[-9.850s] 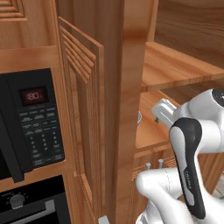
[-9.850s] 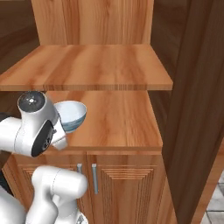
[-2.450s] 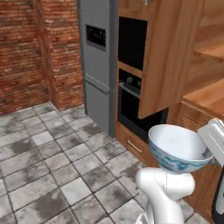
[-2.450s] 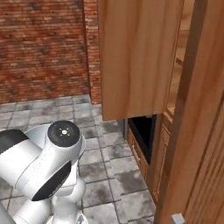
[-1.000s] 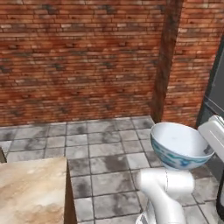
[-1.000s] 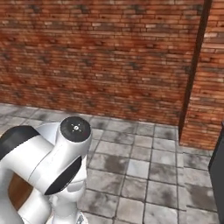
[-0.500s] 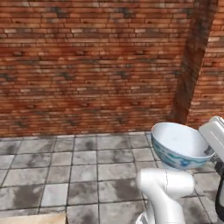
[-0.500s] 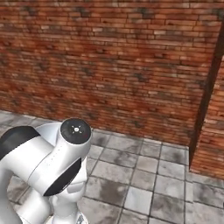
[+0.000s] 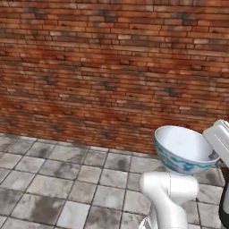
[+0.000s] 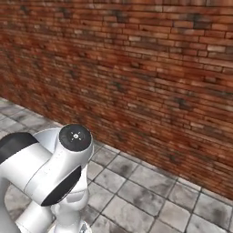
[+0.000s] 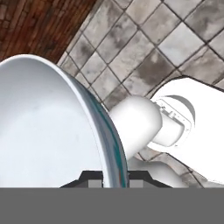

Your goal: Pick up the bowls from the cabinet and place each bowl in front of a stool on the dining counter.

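Bowl (image 9: pixel 184 150), white inside with blue pattern outside, is carried in the air over the tiled floor (image 9: pixel 53 179), in front of a brick wall (image 9: pixel 112 67). It sits tilted, its mouth turned partly toward the left base camera.

Gripper (image 11: pixel 114 181) is clenched on the bowl's rim: in the hand view the thin rim edge runs straight down between the two finger tips, one inside the bowl, one against the patterned outside. Contact itself is mostly hidden at the bottom of that view, so how deep the pinch goes is unclear.

Handling, as a judgement: looks like glazed ceramic, so stiff, smooth and likely slippery under the pads, and breakable if dropped on tile. A one-sided rim pinch leaves most of the weight hanging off to one side; the bowl may want to swivel in the grip during turns. The rim is the only sensible hold for narrow fingers. Setting it down on the bench should be gentle, base first.
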